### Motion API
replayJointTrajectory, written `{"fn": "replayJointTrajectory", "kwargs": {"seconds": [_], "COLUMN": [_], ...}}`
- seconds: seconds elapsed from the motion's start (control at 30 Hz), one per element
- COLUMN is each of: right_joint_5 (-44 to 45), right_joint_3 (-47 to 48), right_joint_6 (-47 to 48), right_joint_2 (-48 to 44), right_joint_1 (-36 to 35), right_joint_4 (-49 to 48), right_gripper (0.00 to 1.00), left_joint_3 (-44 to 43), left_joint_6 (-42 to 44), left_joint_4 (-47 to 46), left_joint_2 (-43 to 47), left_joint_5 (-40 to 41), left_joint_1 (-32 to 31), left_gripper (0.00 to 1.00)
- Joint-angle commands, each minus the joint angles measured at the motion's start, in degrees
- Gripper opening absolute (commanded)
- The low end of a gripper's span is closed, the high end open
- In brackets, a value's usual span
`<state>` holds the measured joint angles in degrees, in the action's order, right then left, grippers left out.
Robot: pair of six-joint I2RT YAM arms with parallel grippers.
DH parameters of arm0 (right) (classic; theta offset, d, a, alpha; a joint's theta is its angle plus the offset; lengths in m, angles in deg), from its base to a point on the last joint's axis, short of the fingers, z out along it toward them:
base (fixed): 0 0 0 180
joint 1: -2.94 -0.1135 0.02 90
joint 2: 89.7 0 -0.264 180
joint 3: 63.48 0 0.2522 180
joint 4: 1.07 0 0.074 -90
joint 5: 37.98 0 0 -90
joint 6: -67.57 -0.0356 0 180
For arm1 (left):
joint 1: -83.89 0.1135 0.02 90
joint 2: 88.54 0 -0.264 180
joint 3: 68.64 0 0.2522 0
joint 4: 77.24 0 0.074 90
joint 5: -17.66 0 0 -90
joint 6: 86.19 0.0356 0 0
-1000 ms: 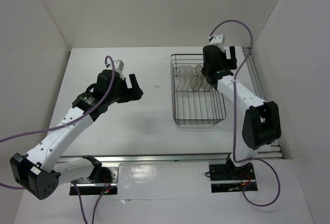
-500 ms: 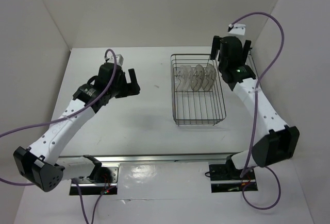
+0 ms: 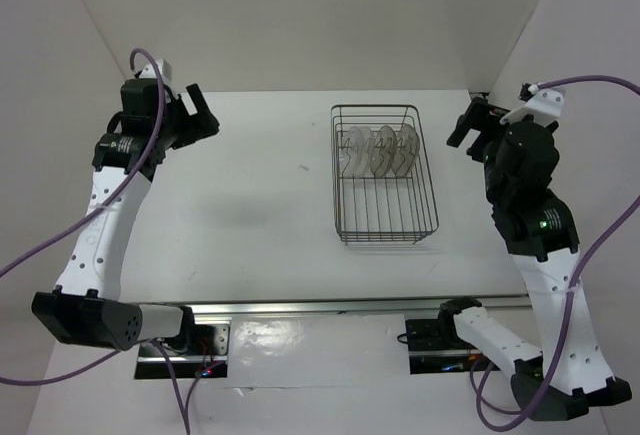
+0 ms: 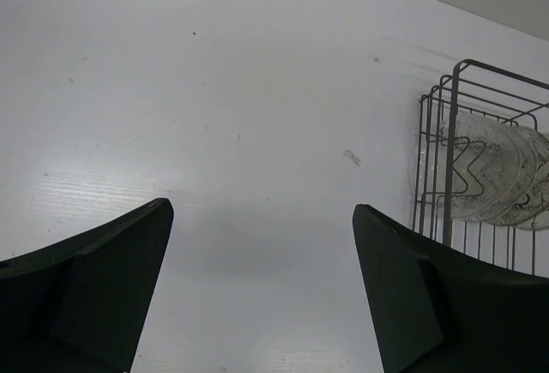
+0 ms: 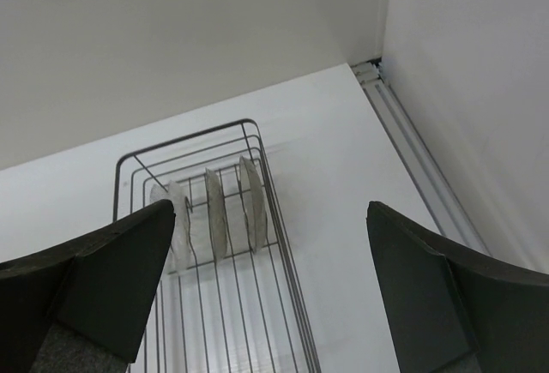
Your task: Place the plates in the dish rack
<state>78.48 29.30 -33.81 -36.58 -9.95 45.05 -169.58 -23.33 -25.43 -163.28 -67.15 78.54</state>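
Note:
The dish rack, a dark wire basket, stands right of centre on the white table. Several translucent plates stand on edge between the dividers at its far end. My left gripper hangs open and empty high over the table's far left corner, well away from the rack. My right gripper is open and empty too, raised just right of the rack's far end. In the left wrist view the gripper faces bare table, with the rack and plates at right. The right wrist gripper looks down on the rack and plates.
White walls enclose the table on the left, back and right. A metal track runs along the foot of the right wall. A shiny rail crosses the near edge by the arm bases.
Both arms have swung up and outward. The left gripper went from mid-table to the far left corner. The right gripper lifted off the rack's far end and moved right. Both stayed open.

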Motion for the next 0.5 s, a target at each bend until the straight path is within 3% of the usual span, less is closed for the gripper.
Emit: {"fn": "replayJointTrajectory", "kwargs": {"seconds": [0.0, 0.47], "right_joint_5": [-1.1, 5.8], "right_joint_3": [-2.2, -3.3], "right_joint_6": [-0.3, -0.3], "right_joint_2": [-2.3, -4.4], "right_joint_1": [-0.9, -4.4], "right_joint_4": [4.6, 5.1], "right_gripper": [1.0, 1.0], "left_joint_3": [2.5, 6.3], "left_joint_6": [0.2, 0.2], "left_joint_4": [-2.0, -3.6], "left_joint_2": [3.0, 8.6], "left_joint_5": [-6.3, -6.9], "left_joint_1": [2.7, 3.2], "left_gripper": [1.0, 1.0]}}
